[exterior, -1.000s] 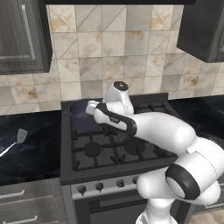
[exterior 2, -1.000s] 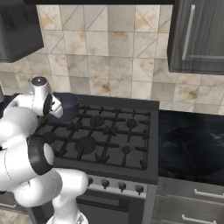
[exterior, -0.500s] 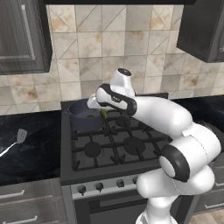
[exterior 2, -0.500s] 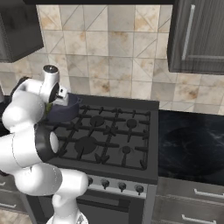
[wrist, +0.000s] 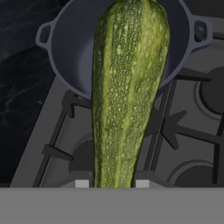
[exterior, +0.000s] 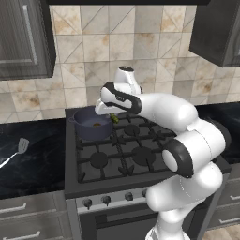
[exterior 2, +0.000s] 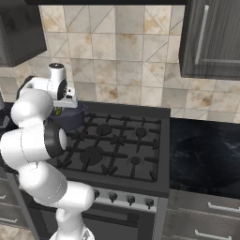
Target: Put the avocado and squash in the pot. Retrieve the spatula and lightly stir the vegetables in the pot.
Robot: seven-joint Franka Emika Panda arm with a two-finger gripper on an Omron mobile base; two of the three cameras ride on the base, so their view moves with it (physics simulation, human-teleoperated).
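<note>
Our gripper (exterior: 107,114) grips the squash (wrist: 129,92) above the pot (exterior: 92,123); releasing off-centre, we judge, could tip it over the rim onto the stove grate (exterior: 126,149).

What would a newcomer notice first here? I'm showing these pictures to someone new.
The long green squash fills the hand view, held between the fingers and hanging over the dark pot on the stove's back-left burner. Off to the left, a pale spatula lies on the black counter.
</note>
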